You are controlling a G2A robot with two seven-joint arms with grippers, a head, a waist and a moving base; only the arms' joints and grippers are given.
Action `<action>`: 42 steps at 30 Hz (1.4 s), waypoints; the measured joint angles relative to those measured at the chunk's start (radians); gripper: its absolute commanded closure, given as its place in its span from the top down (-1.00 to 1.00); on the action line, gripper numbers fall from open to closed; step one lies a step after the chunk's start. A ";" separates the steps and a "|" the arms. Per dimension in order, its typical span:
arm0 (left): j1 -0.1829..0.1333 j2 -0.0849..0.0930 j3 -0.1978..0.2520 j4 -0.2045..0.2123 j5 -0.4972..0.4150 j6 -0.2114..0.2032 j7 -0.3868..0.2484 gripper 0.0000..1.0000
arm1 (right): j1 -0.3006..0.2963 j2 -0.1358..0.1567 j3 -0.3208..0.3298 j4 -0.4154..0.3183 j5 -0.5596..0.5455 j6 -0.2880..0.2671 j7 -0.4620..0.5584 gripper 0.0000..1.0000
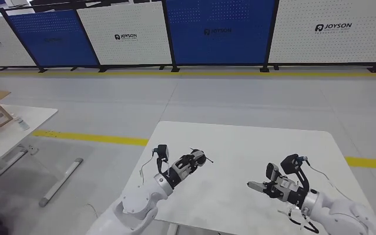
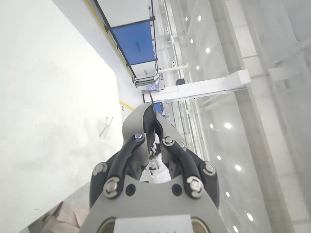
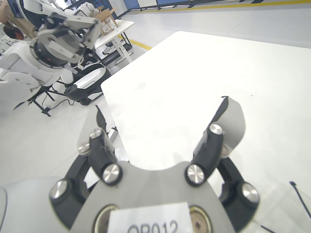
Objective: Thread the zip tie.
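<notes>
My left gripper [image 1: 200, 156] hovers over the left part of the white table [image 1: 264, 141], shut on a thin black zip tie [image 1: 208, 160] whose free end pokes out toward the right. In the left wrist view the fingers [image 2: 145, 120] are pressed together and the zip tie [image 2: 151, 98] sticks out past their tips. My right gripper [image 1: 254, 185] is held well above the table's near right part, open and empty, pointing toward the left arm. The right wrist view shows its gripper [image 3: 160, 103] spread wide and the left gripper [image 3: 65, 32] farther off, raised. A thin black strip with a small head [image 3: 300, 196] lies beside the right wrist.
The table's left edge [image 3: 109, 90] drops off to the grey floor. A second white desk [image 1: 23, 117] stands farther left, with cardboard boxes [image 3: 107, 21] on it. Blue and white panels [image 1: 217, 29] line the back of the room.
</notes>
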 measured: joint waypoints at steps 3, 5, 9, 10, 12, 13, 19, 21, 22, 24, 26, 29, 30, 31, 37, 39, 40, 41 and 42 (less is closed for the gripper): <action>-0.046 -0.014 0.057 0.087 0.043 -0.009 0.044 -1.00 | 0.000 0.000 0.000 0.000 0.000 0.000 0.000 1.00; -0.078 -0.023 0.093 0.149 0.066 -0.011 0.061 -1.00 | 0.000 0.000 0.000 0.000 0.000 0.000 0.000 1.00; -0.117 -0.036 0.142 0.225 0.114 -0.013 0.081 -1.00 | 0.000 0.000 0.000 0.000 0.000 0.000 0.000 1.00; -0.119 -0.037 0.145 0.228 0.117 -0.013 0.083 -1.00 | 0.000 0.000 0.000 0.000 0.000 0.000 0.000 1.00; -0.118 -0.037 0.144 0.227 0.116 -0.014 0.083 -1.00 | 0.000 0.000 0.000 0.000 0.000 0.000 0.000 1.00; -0.118 -0.037 0.144 0.226 0.116 -0.014 0.082 -1.00 | 0.000 0.000 0.000 0.000 0.000 0.000 0.000 1.00; -0.111 -0.037 0.125 0.172 0.108 -0.036 0.085 -1.00 | 0.000 0.000 0.000 0.000 0.000 0.000 0.000 1.00; -0.087 -0.034 0.102 0.111 0.103 -0.052 0.089 -1.00 | 0.000 0.000 0.000 0.000 0.000 0.000 0.000 1.00; -0.066 -0.031 0.084 0.066 0.098 -0.060 0.089 -1.00 | 0.000 0.000 0.000 0.000 0.000 0.000 0.000 1.00; -0.030 -0.027 0.055 -0.003 0.091 -0.067 0.086 -1.00 | 0.000 0.000 0.000 0.000 0.000 0.000 0.000 1.00; 0.012 -0.023 0.023 -0.075 0.061 -0.081 0.075 -1.00 | 0.000 0.000 0.000 0.000 0.000 0.000 0.000 1.00; 0.061 -0.018 -0.026 -0.150 0.016 -0.099 0.043 -1.00 | 0.000 0.000 0.000 0.000 0.000 0.000 0.000 1.00; 0.075 -0.017 -0.037 -0.165 0.019 -0.105 0.037 -1.00 | 0.000 0.000 0.000 0.000 0.000 0.000 0.000 1.00; 0.094 -0.015 -0.049 -0.180 0.025 -0.107 0.030 -1.00 | 0.000 0.000 0.000 0.000 0.000 0.000 0.000 1.00; 0.125 -0.017 -0.045 -0.150 0.091 -0.063 0.036 -1.00 | 0.000 0.000 0.000 0.000 0.000 0.000 0.000 1.00; 0.109 -0.021 -0.025 -0.094 0.096 -0.054 0.038 -1.00 | 0.000 0.000 0.000 0.000 0.000 0.000 0.000 1.00; 0.091 -0.025 -0.007 -0.046 0.110 -0.050 0.049 -1.00 | 0.000 0.000 0.000 0.000 0.000 0.000 0.000 1.00; 0.075 -0.029 0.010 -0.008 0.118 -0.047 0.055 -1.00 | 0.000 0.000 0.000 0.000 0.000 0.000 0.000 1.00; 0.058 -0.033 0.028 0.029 0.123 -0.044 0.062 -1.00 | 0.000 0.000 0.000 0.000 0.000 0.000 0.000 1.00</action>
